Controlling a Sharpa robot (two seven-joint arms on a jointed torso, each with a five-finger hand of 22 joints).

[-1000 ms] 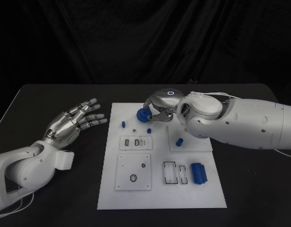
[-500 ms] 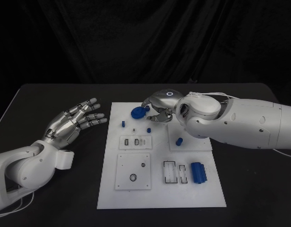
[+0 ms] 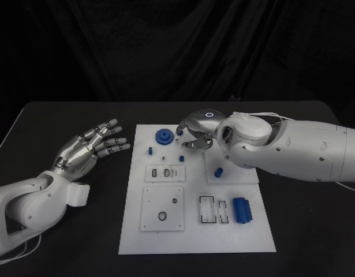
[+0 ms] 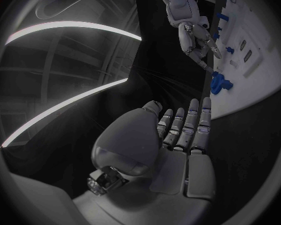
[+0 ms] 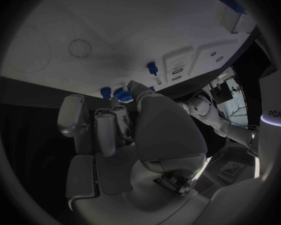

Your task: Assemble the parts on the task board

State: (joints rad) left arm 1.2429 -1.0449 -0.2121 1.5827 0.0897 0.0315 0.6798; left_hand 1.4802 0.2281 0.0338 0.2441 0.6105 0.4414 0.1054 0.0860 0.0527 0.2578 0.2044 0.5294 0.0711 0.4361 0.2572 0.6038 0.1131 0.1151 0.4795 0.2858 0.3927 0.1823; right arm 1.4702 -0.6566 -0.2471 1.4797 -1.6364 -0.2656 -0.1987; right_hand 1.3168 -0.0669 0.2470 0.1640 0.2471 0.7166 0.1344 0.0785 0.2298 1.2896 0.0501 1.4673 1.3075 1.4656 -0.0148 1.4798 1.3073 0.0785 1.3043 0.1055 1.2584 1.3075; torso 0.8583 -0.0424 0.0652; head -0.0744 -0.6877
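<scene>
At frame left the left hand (image 3: 90,149) hovers, fingers spread, holding nothing. The task board (image 3: 195,234) at centre carries six blue parts; the round gear (image 3: 165,136) lies upper left. The right hand (image 3: 195,134), fingers curled on nothing, hangs beside it.

I can read one mark, dark letters that look like "edje", on my white body (image 5: 273,110) in my right wrist view

robot lab test station: black table (image 3: 60,115) centre frame, black curtain (image 3: 177,46) across the whole upper frame, white task board (image 3: 195,236) with cut-out slots mid-table, two white robot arms entering from frame sides.
</scene>
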